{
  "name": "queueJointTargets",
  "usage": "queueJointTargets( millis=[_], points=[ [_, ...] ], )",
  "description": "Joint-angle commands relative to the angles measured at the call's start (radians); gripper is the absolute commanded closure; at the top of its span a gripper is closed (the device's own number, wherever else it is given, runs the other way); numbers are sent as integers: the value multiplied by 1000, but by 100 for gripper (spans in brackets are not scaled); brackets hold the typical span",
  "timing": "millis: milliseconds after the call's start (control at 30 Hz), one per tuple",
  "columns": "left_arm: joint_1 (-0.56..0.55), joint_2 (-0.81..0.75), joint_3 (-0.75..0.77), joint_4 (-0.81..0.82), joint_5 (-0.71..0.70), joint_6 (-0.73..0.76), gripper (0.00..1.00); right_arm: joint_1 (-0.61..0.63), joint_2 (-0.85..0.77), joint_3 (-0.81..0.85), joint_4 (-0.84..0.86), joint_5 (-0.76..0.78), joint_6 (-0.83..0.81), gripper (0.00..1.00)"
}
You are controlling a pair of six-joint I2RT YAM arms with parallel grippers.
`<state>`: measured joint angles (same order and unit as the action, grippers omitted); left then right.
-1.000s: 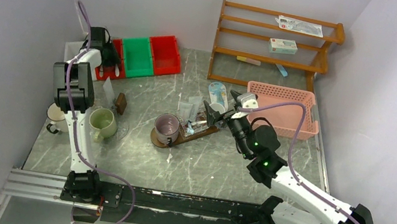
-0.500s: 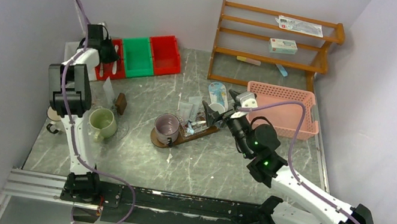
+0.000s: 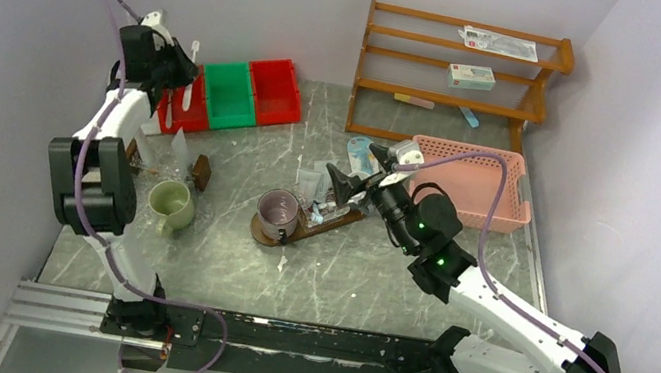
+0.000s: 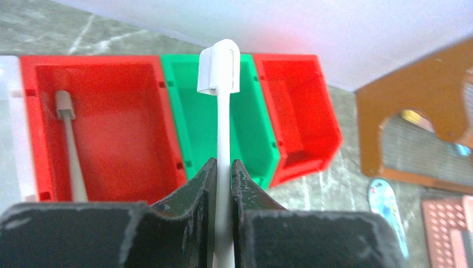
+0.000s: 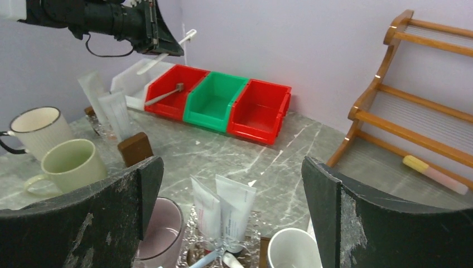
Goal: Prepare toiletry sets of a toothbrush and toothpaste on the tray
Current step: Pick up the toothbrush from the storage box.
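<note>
White slim toothbrush [image 4: 223,117], capped, in left tool [image 4: 223,165].

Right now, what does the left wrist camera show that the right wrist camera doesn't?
Left wrist only: a pink basket corner, and the left gripper seen close, clamping the toothbrush. Right wrist only: the open right gripper, mugs, toothpaste tubes. Both: that toothbrush, the green bin between red bins, a spare toothbrush in one, the wooden rack.
</note>
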<state>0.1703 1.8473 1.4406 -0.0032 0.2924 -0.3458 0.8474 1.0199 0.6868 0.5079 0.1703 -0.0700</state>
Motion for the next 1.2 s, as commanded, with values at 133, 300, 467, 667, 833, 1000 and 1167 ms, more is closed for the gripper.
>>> queueJointTargets(
  millis=[133, 300, 467, 667, 833, 1000, 1167],
  points=[
    [-27, -239, -192, 97, 157, -28, 95, 8, 40, 78, -64, -96, 125, 0],
    [-86, -387, -306, 117, 186, -41, 95, 29, 102, 120, -68, -162, 203, 0],
    [-154, -501, -398, 171, 216, -96, 95, 68, 150, 130, -10, -189, 288, 0],
    [-234, -638, -519, 266, 210, -185, 95, 110, 205, 108, 93, -205, 403, 1],
    [-268, -736, -601, 324, 190, -247, 95, 138, 243, 98, 187, -174, 455, 1],
    [-302, -793, -663, 385, 177, -330, 95, 149, 300, 108, 284, -139, 496, 2],
    [-351, -842, -739, 507, 132, -432, 95, 165, 374, 136, 351, -140, 501, 4]
  ],
)
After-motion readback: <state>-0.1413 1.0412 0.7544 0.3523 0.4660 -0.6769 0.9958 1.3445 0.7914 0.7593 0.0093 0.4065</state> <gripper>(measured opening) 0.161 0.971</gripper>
